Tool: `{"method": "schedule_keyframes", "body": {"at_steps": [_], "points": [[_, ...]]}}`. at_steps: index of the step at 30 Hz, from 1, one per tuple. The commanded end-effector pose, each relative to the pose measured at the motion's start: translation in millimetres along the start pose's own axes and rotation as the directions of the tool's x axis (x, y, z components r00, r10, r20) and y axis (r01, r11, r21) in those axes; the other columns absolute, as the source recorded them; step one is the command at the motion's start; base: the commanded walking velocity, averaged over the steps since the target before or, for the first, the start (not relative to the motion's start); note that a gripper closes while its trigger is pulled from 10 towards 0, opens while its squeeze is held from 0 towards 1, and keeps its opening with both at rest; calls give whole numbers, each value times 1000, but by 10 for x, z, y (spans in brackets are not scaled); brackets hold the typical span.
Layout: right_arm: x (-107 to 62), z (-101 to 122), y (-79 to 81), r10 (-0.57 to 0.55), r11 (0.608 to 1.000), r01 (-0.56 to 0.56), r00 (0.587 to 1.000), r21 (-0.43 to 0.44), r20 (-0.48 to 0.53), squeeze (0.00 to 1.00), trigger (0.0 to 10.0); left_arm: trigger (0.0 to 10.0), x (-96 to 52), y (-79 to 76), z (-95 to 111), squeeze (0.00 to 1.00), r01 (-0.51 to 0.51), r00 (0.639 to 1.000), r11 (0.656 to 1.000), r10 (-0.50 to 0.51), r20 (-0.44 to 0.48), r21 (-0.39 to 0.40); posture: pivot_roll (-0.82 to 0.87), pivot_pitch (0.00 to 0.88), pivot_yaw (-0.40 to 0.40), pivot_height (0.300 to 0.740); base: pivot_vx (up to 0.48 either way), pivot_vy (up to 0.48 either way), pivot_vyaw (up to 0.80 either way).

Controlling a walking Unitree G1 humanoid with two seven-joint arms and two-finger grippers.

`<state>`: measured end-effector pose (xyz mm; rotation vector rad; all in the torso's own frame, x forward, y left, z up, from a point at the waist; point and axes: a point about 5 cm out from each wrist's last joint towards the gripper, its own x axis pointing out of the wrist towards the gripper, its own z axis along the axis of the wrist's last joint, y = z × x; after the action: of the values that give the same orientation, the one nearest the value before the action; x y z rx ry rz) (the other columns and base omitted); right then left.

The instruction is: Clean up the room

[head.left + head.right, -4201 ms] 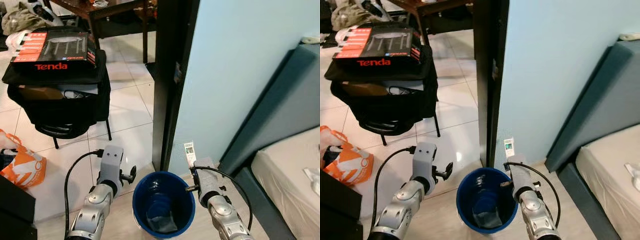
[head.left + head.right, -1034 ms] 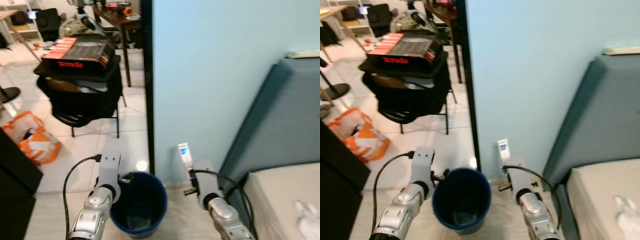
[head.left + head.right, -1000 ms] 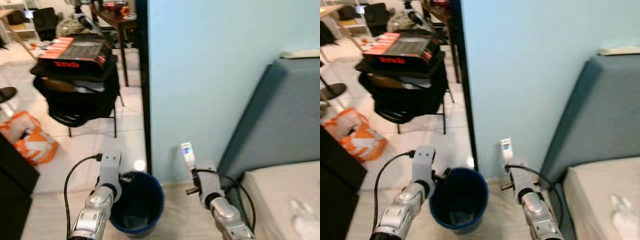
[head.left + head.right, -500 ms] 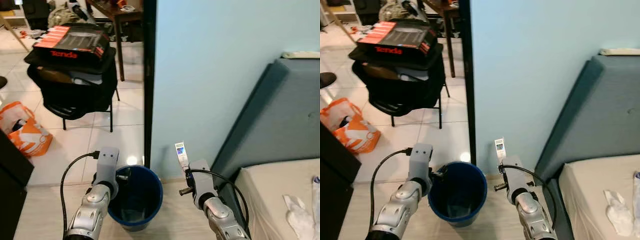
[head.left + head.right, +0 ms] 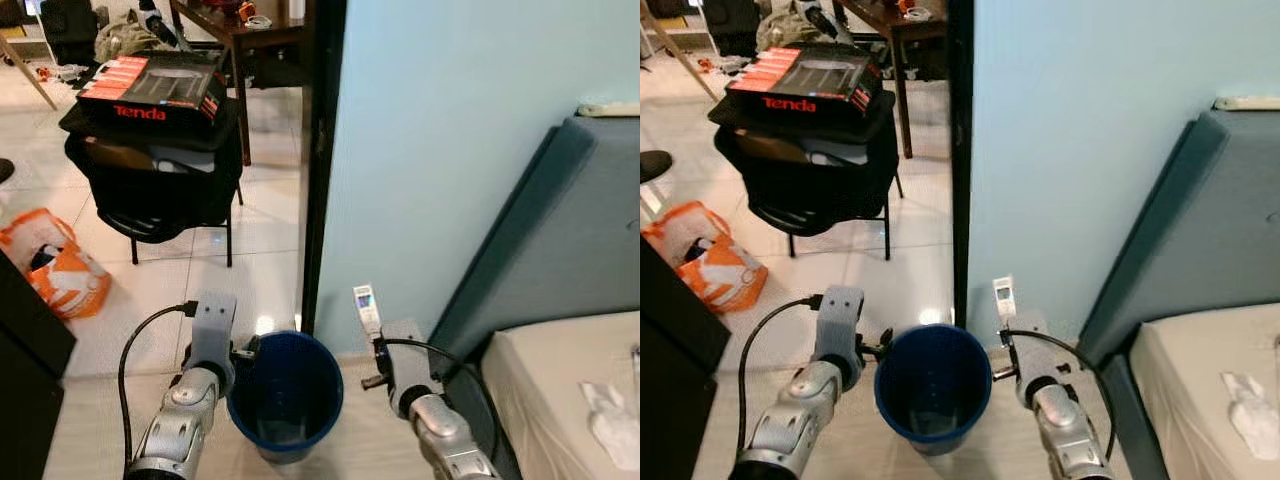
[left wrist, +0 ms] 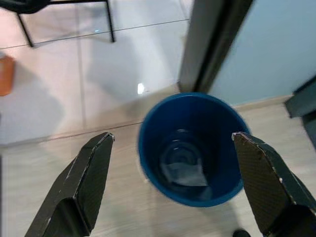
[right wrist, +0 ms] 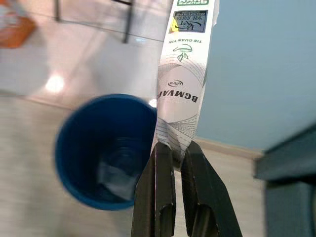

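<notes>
Pale tiles gave way to wood-look flooring at the foot of a light blue wall (image 5: 450, 150), and it was over that strip that both arms worked. From the right gripper (image 7: 173, 148) outward: its two black fingers were pressed together on the lower end of a slim white sachet (image 7: 185, 89), whose long axis stood nearly upright above the wrist (printed side towards the wrist camera). Just to that gripper's left, close but not under the packet, stood the blue bin (image 5: 285, 395), open mouth up, with a scrap of wrapper lying at its bottom. So the drop looked to turn on a short sideways carry leftwards until the sachet hung over the rim. On the bin's other side the left gripper (image 6: 173, 163) hovered with its fingers spread wide and empty. Further left stood a black chair (image 5: 155, 170) stacked with a Tenda box (image 5: 150, 90), and at far right the edge of a bed (image 5: 560, 400).
</notes>
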<state>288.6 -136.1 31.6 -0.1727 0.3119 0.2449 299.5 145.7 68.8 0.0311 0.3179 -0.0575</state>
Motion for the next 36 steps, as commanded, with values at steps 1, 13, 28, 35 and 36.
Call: {"method": "schedule_keyframes", "body": {"at_steps": [1,13,28,35,36], "points": [[-18,-38,-39,-14,1000,14,1000,-9,-11,0,10000,10000,-21,-31,-38,0,19,1000,1000,-19,-2,21,11,110,-14,732,0,0,0],[14,-260,-130,1,985,-34,982,-172,-188,0,10000,10000,14,-64,-319,0,-7,995,999,11,-102,37,1,108,-17,732,0,0,0],[64,-222,4,191,980,-199,961,-22,-201,0,10000,10000,-3,-31,-321,0,-26,995,999,30,-100,38,11,124,-34,732,0,0,0],[171,-22,42,306,928,-258,940,270,-153,0,10000,10000,-40,-55,-299,0,38,996,999,-36,-78,21,17,134,-25,732,0,0,0],[171,-22,42,306,928,-258,940,270,-153,0,10000,10000,-40,-55,-299,0,38,996,999,-36,-78,21,17,134,-25,732,0,0,0]]}}
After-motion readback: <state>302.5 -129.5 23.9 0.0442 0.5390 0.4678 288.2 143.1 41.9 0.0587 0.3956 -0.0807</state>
